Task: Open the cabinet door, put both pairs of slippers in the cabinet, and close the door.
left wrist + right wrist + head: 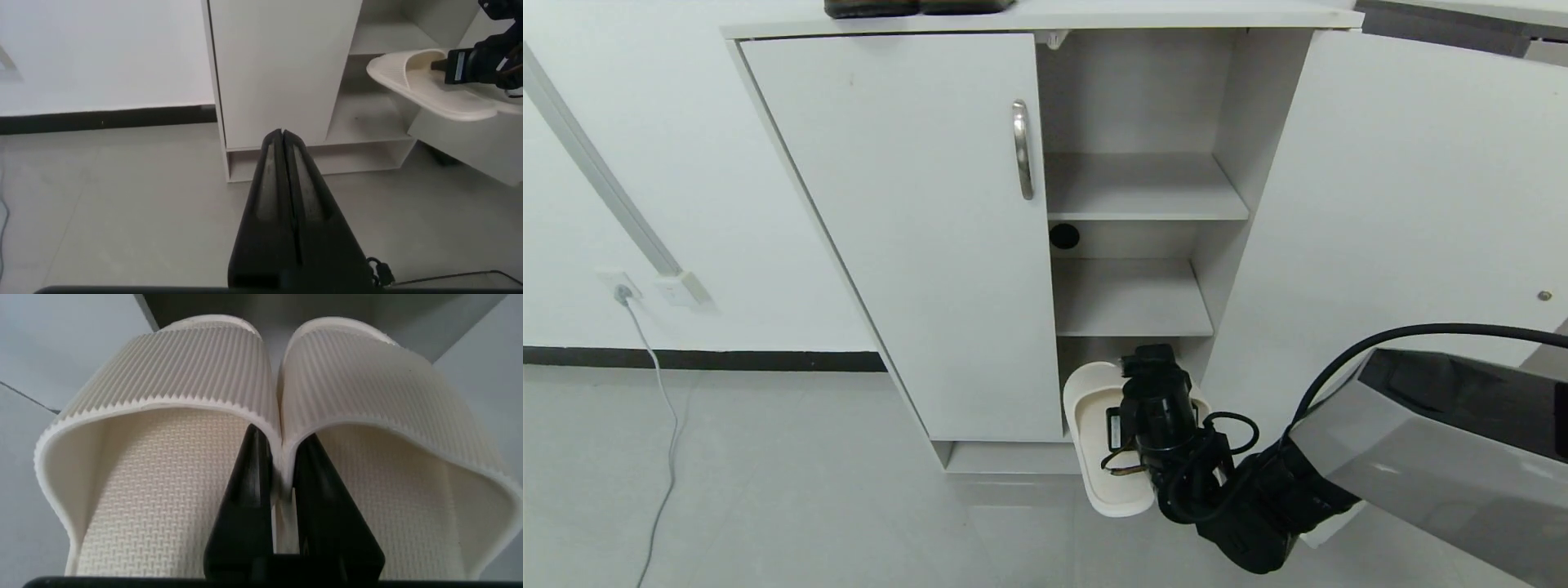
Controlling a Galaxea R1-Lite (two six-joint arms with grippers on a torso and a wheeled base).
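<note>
A white cabinet stands against the wall, its left door closed, with a metal handle at its right edge, and its right door swung wide open, showing 2 bare shelves. The right end effector is clamped on the touching inner edges of the cream slippers, holding the pair side by side. Their toes point into the cabinet's bottom compartment at its mouth, while the heels stick out toward the near side, over the floor. The pair is off the floor. The left end effector hangs over the floor, in front of the closed door, its fingers pressed together on nothing. A 2nd pair, the dark slippers, lies on the cabinet's top, above the closed door.
</note>
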